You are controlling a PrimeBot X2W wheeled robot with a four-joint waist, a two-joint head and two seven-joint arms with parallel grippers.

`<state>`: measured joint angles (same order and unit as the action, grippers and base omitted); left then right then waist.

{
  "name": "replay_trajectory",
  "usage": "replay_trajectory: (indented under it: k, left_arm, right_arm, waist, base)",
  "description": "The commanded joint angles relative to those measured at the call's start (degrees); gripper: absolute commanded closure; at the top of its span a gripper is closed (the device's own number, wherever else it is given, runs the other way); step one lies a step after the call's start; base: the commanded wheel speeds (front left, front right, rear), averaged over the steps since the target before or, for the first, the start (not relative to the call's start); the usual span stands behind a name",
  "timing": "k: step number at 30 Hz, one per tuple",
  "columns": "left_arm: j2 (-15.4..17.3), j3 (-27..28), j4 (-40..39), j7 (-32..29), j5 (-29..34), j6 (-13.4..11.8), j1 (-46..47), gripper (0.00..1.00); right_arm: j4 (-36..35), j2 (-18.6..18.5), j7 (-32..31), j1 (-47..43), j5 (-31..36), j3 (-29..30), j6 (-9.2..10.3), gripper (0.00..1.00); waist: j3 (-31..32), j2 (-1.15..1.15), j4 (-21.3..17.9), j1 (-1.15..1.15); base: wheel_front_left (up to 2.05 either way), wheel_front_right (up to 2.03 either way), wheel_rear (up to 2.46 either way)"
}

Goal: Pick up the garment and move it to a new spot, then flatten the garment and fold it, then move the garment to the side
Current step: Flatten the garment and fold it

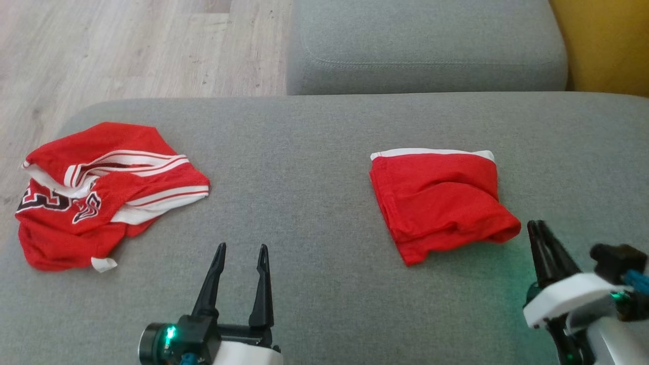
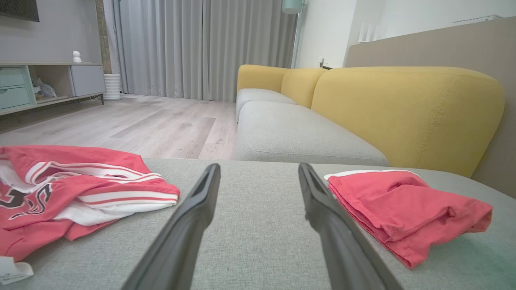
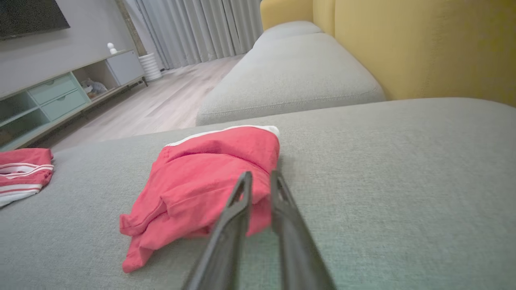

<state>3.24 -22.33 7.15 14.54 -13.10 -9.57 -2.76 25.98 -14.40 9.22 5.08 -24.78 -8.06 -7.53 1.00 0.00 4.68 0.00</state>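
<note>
A folded red garment (image 1: 438,200) with a white band along its far edge lies flat on the grey cushion (image 1: 314,147), right of centre. My right gripper (image 1: 536,224) hovers just off its near right corner. Its fingers stand a narrow gap apart with nothing between them. In the right wrist view the right gripper (image 3: 261,175) points at the folded garment (image 3: 205,177). My left gripper (image 1: 242,247) is open and empty over bare cushion, and in the left wrist view the left gripper (image 2: 259,167) has the folded garment (image 2: 399,205) to its right.
A crumpled red jersey (image 1: 101,192) with white stripes and black lettering lies at the cushion's left end, near the edge. Beyond it is wooden floor (image 1: 127,45). A second grey seat (image 1: 426,45) and a yellow backrest (image 1: 603,40) stand at the far right.
</note>
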Motion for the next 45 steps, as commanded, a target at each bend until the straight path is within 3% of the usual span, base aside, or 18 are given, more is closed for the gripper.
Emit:
replay_trajectory:
  k: [1,6,11,20,26,32,35,45]
  left_arm:
    - [-0.3,1.7,-2.1,0.5,0.4,-0.1,1.5,0.0]
    - [-0.4,0.8,-1.8,0.5,0.3,0.1,2.2,0.0]
    - [-0.4,-0.3,-1.1,0.5,-0.5,0.1,3.0,0.0]
    - [-0.4,-1.0,-0.9,0.5,-1.7,-0.8,3.2,0.0]
    - [-0.4,-0.9,-0.8,0.5,-1.5,-0.8,3.0,0.0]
    - [-0.4,-0.4,-1.6,0.5,-0.9,-0.6,3.4,0.0]
    - [-0.4,-0.8,-1.8,0.5,-0.9,-0.4,3.8,0.0]
    - [-0.4,-1.7,-1.4,0.5,-1.8,-0.9,5.1,0.0]
  right_arm:
    - [-2.1,-0.6,-1.6,3.2,0.0,-1.0,0.04,1.0]
    - [0.3,-0.5,-6.9,9.8,0.0,-2.2,0.04,1.0]
    - [8.9,-0.3,-10.8,14.9,1.1,-4.0,0.04,1.0]
    - [18.6,2.4,-12.3,11.9,1.7,-5.5,0.04,1.0]
    - [16.8,2.1,-10.0,8.8,-1.2,-7.1,0.04,1.0]
    - [9.2,0.1,-6.4,10.5,-1.0,-4.9,0.04,1.0]
    - [9.2,-0.1,-7.0,12.5,0.2,-3.1,0.04,1.0]
    - [26.1,2.7,-8.1,15.3,3.9,-0.5,0.04,1.0]
  waist:
    - [-0.3,0.0,0.3,0.0]
    - [-1.2,0.0,1.4,0.0]
    - [-1.9,0.0,2.4,0.0]
    - [-1.9,0.0,2.2,0.0]
    - [-1.3,0.0,0.9,0.0]
    - [-2.4,0.0,0.4,0.0]
    - [-3.0,0.0,0.9,0.0]
    - [-3.8,0.0,3.3,0.0]
  base:
    - [0.0,0.0,0.0]
    - [0.0,0.0,0.0]
    - [0.0,0.0,0.0]
    - [0.0,0.0,0.0]
    - [0.0,0.0,0.0]
    - [0.0,0.0,0.0]
    - [0.0,0.0,0.0]
    - [0.0,0.0,0.0]
